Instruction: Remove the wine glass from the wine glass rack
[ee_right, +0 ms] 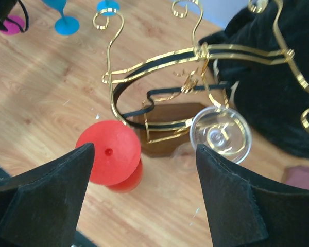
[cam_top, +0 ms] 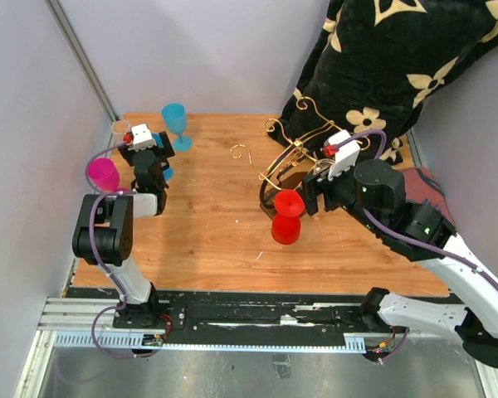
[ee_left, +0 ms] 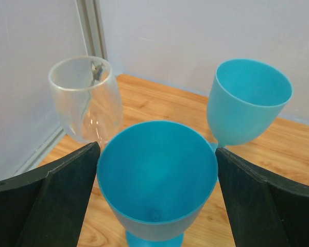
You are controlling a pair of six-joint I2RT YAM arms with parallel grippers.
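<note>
Far left on the wooden table (cam_top: pixel 216 224) stands a magenta plastic goblet (cam_top: pixel 104 174), and behind it a clear stemless-looking glass (ee_left: pixel 85 100), empty. The left gripper (ee_left: pixel 157 149) has its black fingers on either side of a blue plastic goblet (ee_left: pixel 157 175), also empty. They look to meet its rim, but I cannot tell whether they clamp it. A 2nd blue plastic goblet (ee_left: pixel 250 100) stands just beyond to the right, empty too.

Right of centre is the gold wire rack on its dark brown oval base (ee_right: pixel 167 114). A red plastic goblet (ee_right: pixel 108 153) sits foot-up at the rack's near-left scroll arm. Whether it hangs from the wire or stands inverted on the table is unclear. A clear wine glass (ee_right: pixel 220 135) hangs foot-up under the gold rails, with wire crossing its foot.

The right gripper (ee_right: pixel 144 149) is spread wide and holds nothing. Both inverted glasses lie in the gap ahead of it.

I judge the red one light, stiff, smooth and forgiving. The clear one may be real glass, so treat it as brittle and slippery. Either is best pinched low on the stem or across the bowl, then slid out along the rails, not pulled down, since the foot would catch.

Behind the rack on the right hangs a black cloth with cream flowers (cam_top: pixel 373 66).
</note>
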